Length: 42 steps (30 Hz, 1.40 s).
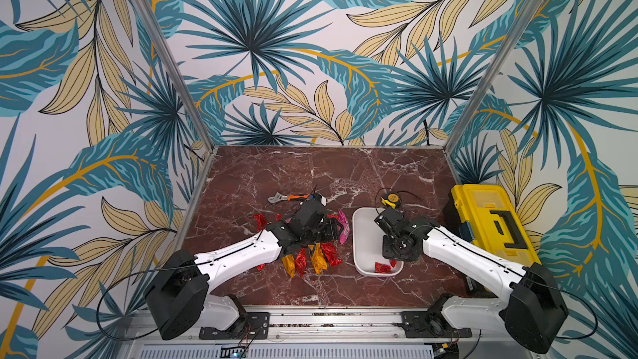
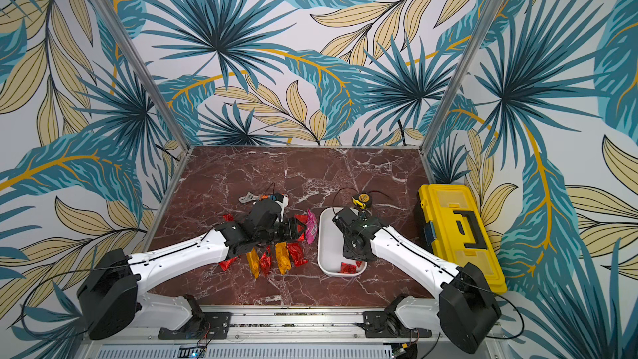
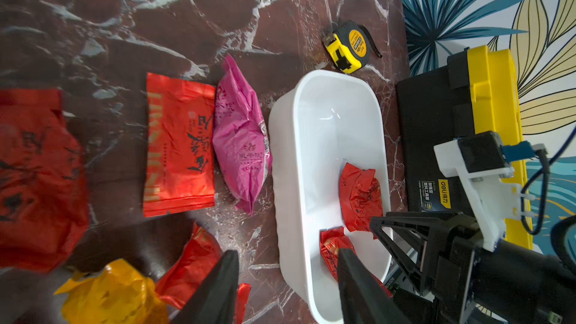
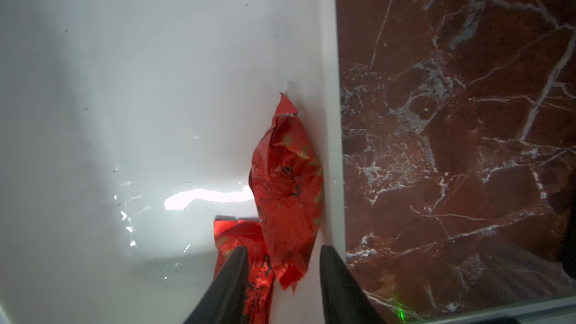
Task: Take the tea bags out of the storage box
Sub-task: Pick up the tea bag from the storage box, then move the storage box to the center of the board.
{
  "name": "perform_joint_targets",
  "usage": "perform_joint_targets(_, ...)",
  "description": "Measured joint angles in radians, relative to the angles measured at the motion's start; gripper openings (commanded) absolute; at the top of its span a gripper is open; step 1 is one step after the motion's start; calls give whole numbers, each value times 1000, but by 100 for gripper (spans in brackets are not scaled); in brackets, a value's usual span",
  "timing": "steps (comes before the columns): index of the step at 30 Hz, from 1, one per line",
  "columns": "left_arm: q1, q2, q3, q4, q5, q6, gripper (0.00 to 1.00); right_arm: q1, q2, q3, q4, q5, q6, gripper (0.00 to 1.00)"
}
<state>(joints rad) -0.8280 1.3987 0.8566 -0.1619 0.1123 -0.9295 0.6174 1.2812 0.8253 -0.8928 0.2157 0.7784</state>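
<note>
Nearest the robot's base, a cluster of tea bags (image 1: 330, 253) is lying loose on the marbled counter (image 1: 310, 288), red and yellow-orange foil side by side, just left of the storage box (image 1: 366, 243). Level with them, two red sachets (image 1: 384, 267) are sitting inside the near end of the box. The right wrist view is showing one leaning sachet (image 4: 286, 182) propped against the box wall and overlapping the other. The right fingers (image 4: 230, 285) are hanging inside that end, standing apart and straddling the lower tip of the leaning sachet. A sliver of white is showing between the foil and one finger, so they are bracketing it rather than clamping it.

A little farther out, the left fingers (image 3: 218, 291) are hovering above the counter just beside the box's left wall, spread apart and carrying nothing. Past them a pink sachet (image 3: 241, 138) is lying just beside the box, touching a flat red sachet (image 3: 179, 144) on its other side. More red foil is peeking out from under the left arm (image 1: 241, 253).

Off to the right, a yellow toolbox (image 1: 490, 222) with a black handle is sitting along the counter's edge. Farther back, a yellow tape measure (image 1: 390, 199) is resting just beyond the box's far end, and an orange-handled wrench (image 1: 286, 197) is lying behind the left arm. Leaf-patterned walls (image 1: 310, 63) are closing off the back.
</note>
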Motion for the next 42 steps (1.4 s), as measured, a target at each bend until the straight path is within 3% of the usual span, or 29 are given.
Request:
perform_joint_targets(13, -38, 206, 7, 128, 24, -47, 45, 0, 58, -42, 82, 20, 23, 33)
perform_joint_targets(24, -80, 282, 89, 167, 27, -60, 36, -1, 47, -42, 110, 32, 6, 10)
perform_joint_targets(29, -99, 309, 117, 166, 21, -70, 35, -2, -31, -42, 109, 31, 3, 6)
perform_joint_targets(42, -114, 393, 182, 142, -12, -117, 14, -2, -309, -49, 82, 86, 8, 6)
